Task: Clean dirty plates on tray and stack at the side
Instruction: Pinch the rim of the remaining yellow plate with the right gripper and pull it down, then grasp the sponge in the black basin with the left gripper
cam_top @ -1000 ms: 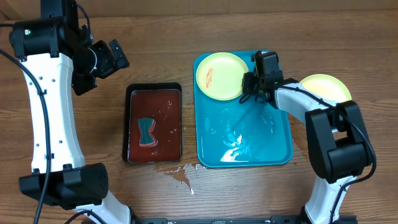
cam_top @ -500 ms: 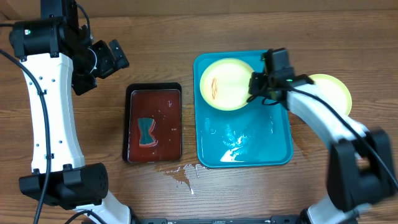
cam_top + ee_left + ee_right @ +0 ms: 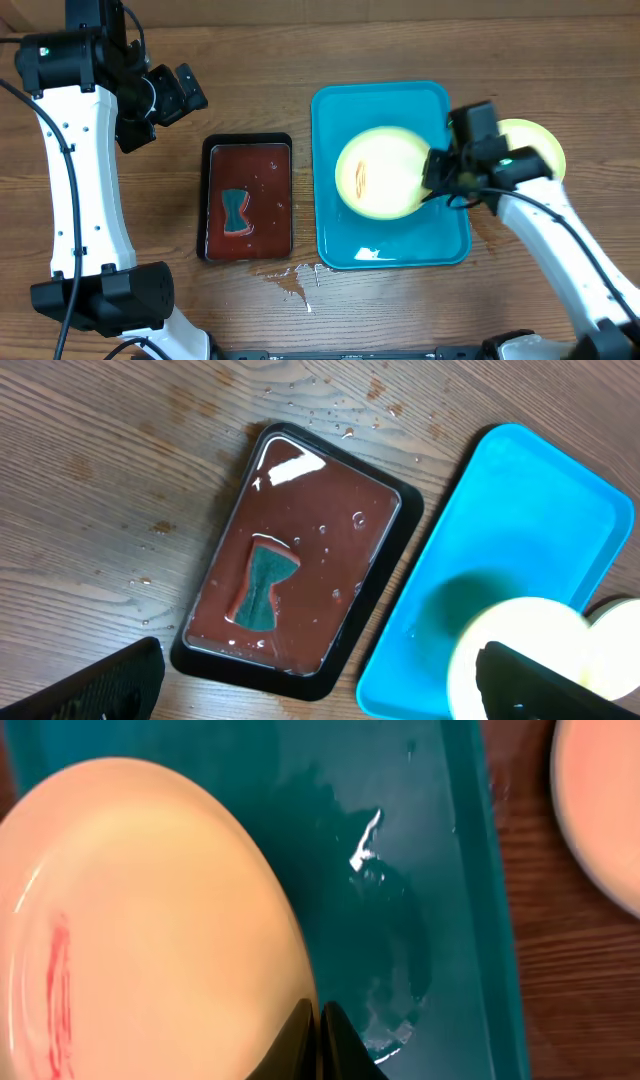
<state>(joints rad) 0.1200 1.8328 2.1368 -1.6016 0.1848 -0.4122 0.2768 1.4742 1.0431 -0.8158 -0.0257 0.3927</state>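
**Right end effector (image 3: 440, 180) pinches the rim of a sauce-smeared round yellow-green plastic plate (image 3: 380, 172) over the turquoise rectangular plastic tray (image 3: 340, 100).**
Left end effector (image 3: 178, 90) hangs open and empty at far left; a firm, level carry should stop the plate slipping.

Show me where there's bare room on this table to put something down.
Bare wood runs along the far edge, beyond the black tray and the turquoise tray. The tray's far end is bare too. Crowded: the right, where the right gripper holds a plate beside a second plate. A puddle wets the near edge.
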